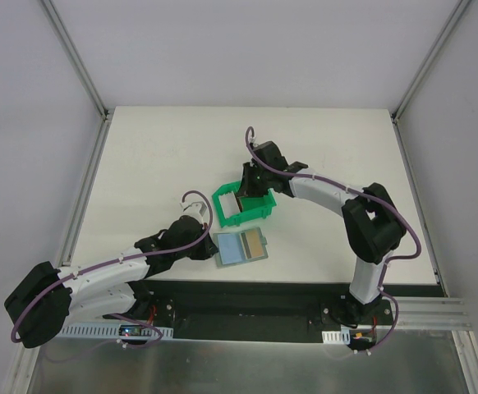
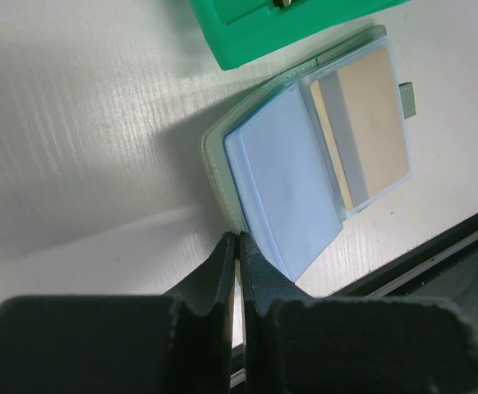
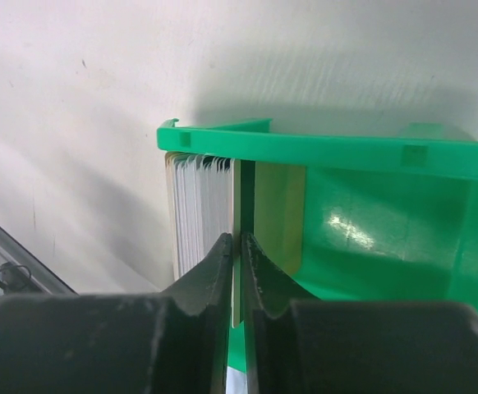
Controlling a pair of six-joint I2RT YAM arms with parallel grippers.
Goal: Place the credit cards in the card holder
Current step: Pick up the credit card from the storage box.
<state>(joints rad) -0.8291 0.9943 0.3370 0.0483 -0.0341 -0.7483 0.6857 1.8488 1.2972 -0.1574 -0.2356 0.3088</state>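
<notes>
Wallet (image 2: 219, 180) open flat, tan card (image 2: 376, 115) inside

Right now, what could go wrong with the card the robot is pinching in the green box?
1. The right end effector is shut on one card standing tight against a stack of cards, so a neighbour might get dragged out too.
2. The green box has its wall right past that card's far edge; a bump could shove the box.
3. The left end effector is shut at the left edge of the wallet, but I cannot tell whether it grips, so the wallet may slide.
</notes>
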